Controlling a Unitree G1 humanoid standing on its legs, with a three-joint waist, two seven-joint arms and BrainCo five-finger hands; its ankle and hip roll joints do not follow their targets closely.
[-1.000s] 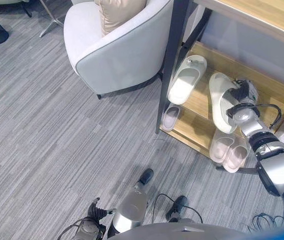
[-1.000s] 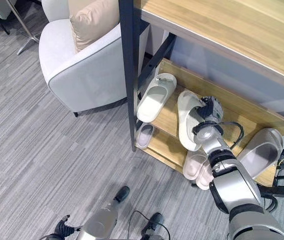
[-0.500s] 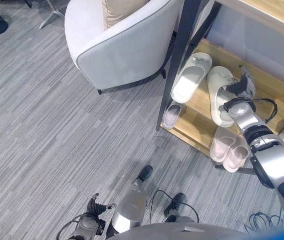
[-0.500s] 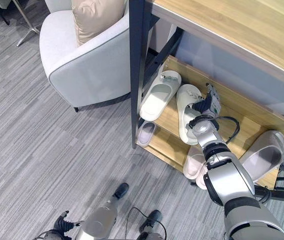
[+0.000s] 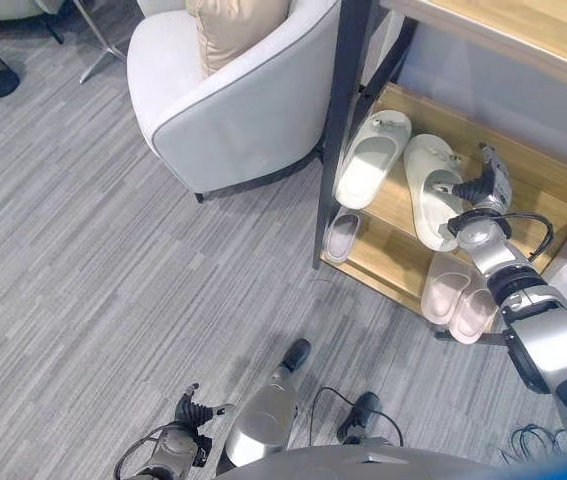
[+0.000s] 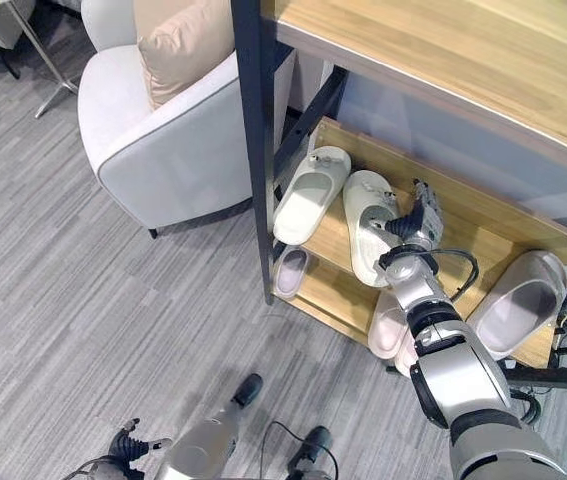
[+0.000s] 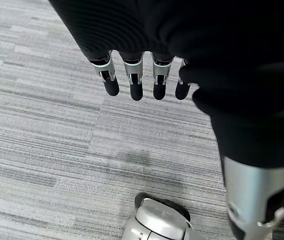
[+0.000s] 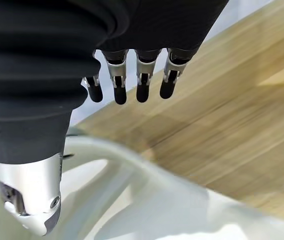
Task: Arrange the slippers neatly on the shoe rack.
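Note:
Two cream slippers lie side by side on the wooden middle shelf (image 5: 523,170) of the shoe rack: one (image 5: 371,160) by the black post, the other (image 5: 431,192) just right of it. My right hand (image 5: 485,183) rests at the second slipper's right edge, open. In the right wrist view its fingers (image 8: 142,85) reach straight over the shelf boards (image 8: 242,100), with the cream slipper (image 8: 157,200) beneath the palm and thumb. My left hand (image 5: 189,418) hangs low over the carpet, fingers (image 7: 134,82) straight and holding nothing.
On the bottom shelf lie a small lilac slipper (image 5: 340,236) and a pink pair (image 5: 457,296). A grey slipper (image 6: 519,303) leans at the rack's right end. A white armchair (image 5: 233,110) with a beige cushion (image 5: 231,25) stands left of the rack's black post (image 5: 337,130).
The second cream slipper has shifted left and now lies flat next to the first. My right hand's fingers have straightened beside it. The camera moved slightly.

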